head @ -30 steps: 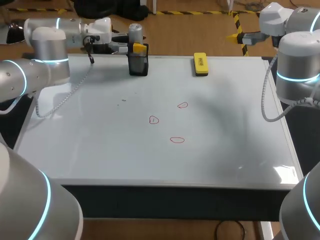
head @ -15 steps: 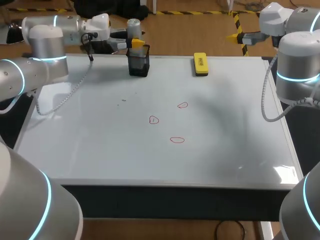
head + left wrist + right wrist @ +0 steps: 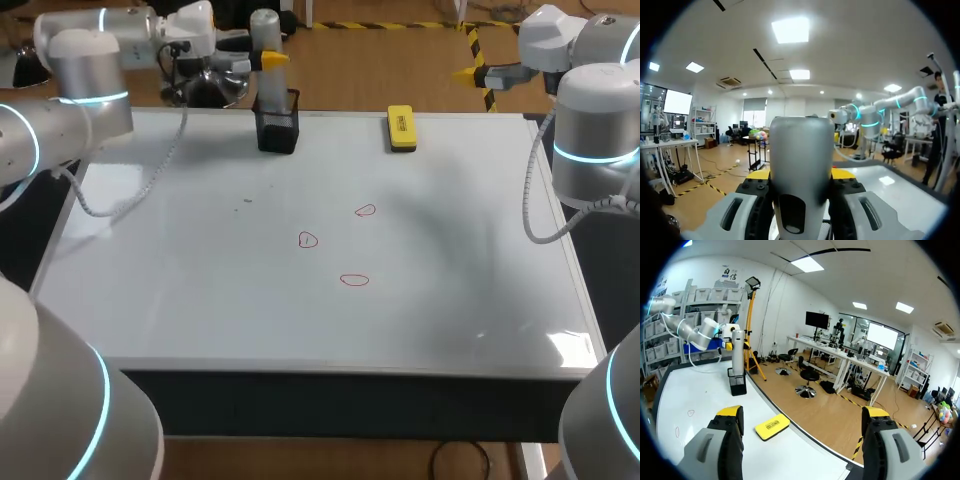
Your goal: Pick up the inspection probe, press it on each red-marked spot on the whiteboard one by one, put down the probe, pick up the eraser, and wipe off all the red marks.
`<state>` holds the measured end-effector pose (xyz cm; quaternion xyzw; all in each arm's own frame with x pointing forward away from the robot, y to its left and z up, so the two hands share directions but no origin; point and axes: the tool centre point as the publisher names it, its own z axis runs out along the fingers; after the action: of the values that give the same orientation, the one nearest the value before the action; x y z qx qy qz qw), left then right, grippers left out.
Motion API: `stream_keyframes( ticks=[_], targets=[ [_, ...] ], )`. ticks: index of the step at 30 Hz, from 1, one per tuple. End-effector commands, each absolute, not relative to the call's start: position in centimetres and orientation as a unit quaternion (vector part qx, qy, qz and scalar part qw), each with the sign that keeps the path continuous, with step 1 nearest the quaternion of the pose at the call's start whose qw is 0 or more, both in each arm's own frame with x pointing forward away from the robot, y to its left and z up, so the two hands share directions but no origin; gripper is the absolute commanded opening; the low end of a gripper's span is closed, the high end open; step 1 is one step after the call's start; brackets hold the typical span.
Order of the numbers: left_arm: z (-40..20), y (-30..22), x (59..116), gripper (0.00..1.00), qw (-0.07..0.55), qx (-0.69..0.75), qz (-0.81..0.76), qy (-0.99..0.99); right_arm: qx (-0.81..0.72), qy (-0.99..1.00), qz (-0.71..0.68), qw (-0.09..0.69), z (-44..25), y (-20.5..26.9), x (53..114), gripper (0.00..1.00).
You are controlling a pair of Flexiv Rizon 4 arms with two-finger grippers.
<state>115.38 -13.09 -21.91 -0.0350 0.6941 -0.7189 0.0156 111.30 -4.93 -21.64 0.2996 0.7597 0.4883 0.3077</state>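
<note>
Standing at the table's near end, I am watching the left gripper (image 3: 260, 62) pinching the inspection probe (image 3: 801, 165), a grey cylinder, with a yellow-tipped finger pressing on either side of it. It is holding the probe upright in the black holder (image 3: 277, 128) at the whiteboard's (image 3: 200, 290) far edge. From here I can tell that the probe's lower end is still below the holder's rim. The step in hand looks like drawing the probe out. To do it well, the arm should be going straight up until the tip is free, since any sideways pull now could be tipping the holder. After that, keeping the probe vertical on the way to the three red marks (image 3: 307, 239) near the board's middle would help it land squarely. The nearest circle seems the sensible first press, and a light one, so the ink is not smearing. The right gripper (image 3: 802, 415) is hanging off the board's far right corner with its fingers spread wide, holding nothing. The yellow eraser (image 3: 401, 128) is lying untouched near the far edge.
</note>
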Motion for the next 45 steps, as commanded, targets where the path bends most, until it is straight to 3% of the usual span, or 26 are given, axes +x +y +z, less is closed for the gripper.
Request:
stream_keyframes(
  ticks=[1, 14, 28, 45],
  targets=[
    [-20.1, -12.6, 114.4, 0.0, 0.038, -0.057, -0.712, 0.699, 0.299, 0.76, 0.488, 0.307, -21.6, -5.0, 111.4, 1.0],
    [-16.3, -10.3, 114.5, 0.0, 0.055, -0.086, -0.719, 0.687, 0.299, 0.76, 0.488, 0.307, -21.6, -5.0, 111.4, 1.0],
    [-18.1, -3.8, 112.8, 0.0, 0.109, -0.138, -0.7, 0.692, 0.299, 0.76, 0.488, 0.307, -21.6, -5.0, 111.4, 1.0],
    [-22.1, 0.8, 107.8, 0.0, 0.109, -0.181, -0.698, 0.684, 0.299, 0.76, 0.488, 0.307, -21.6, -5.0, 111.4, 1.0]
  ],
)
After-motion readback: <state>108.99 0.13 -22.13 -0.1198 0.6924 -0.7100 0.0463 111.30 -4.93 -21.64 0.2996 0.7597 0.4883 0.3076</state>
